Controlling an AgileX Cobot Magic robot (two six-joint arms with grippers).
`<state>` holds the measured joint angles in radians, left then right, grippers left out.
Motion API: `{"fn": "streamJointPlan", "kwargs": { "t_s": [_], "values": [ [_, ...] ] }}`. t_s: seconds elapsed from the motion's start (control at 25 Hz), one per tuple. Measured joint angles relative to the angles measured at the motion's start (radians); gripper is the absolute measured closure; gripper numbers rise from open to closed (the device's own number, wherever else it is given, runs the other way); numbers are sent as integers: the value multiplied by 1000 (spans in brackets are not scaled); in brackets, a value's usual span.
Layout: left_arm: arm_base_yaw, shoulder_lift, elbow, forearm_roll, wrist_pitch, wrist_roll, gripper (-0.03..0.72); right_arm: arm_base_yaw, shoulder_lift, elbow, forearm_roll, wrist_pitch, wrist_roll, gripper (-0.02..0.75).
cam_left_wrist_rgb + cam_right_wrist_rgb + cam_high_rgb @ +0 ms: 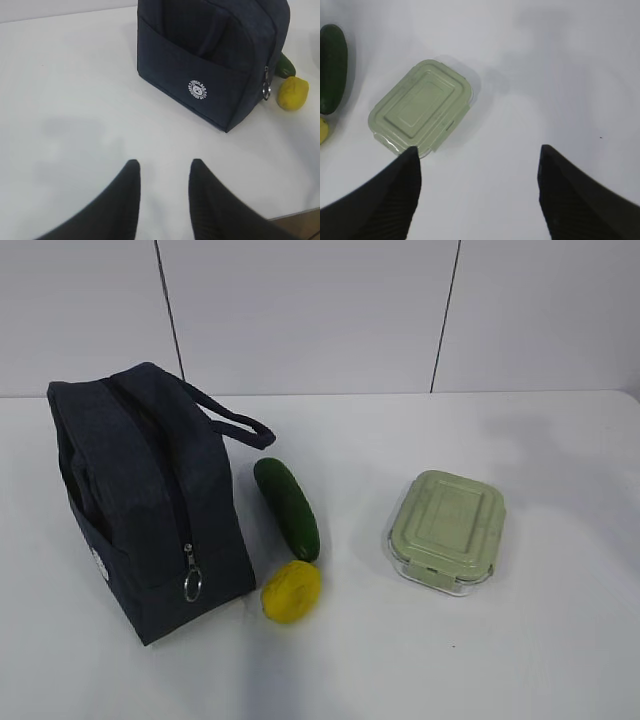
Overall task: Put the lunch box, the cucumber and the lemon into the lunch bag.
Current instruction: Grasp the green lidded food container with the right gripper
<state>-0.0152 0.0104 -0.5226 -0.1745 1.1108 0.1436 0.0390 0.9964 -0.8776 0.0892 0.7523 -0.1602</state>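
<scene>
The navy lunch bag (pixel 140 500) stands at the left of the white table, zipper open, ring pull (pixel 193 585) hanging at its front corner. The dark green cucumber (pixel 287 507) lies to its right, the yellow lemon (pixel 291 591) in front of the cucumber. The lunch box (pixel 446 528) with its pale green lid sits further right. Neither gripper shows in the exterior view. My left gripper (pixel 164 167) is open and empty, in front of the bag (pixel 210 60). My right gripper (pixel 479 152) is wide open and empty, the lunch box (pixel 420 109) just beyond its left finger.
A white panelled wall (pixel 320 310) stands behind the table. The table's front edge (pixel 295 216) shows at the lower right of the left wrist view. The lemon (pixel 292 92) and the cucumber's tip (pixel 285 65) show right of the bag there.
</scene>
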Motion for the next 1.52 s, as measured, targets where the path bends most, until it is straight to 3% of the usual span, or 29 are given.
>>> {"fn": "streamJointPlan", "kwargs": {
  "t_s": [0.64, 1.52],
  "values": [
    [0, 0, 0, 0, 0, 0, 441, 0, 112, -109, 5, 100, 0, 186],
    [0, 0, 0, 0, 0, 0, 441, 0, 278, -179, 175, 252, 26, 186]
  ]
}}
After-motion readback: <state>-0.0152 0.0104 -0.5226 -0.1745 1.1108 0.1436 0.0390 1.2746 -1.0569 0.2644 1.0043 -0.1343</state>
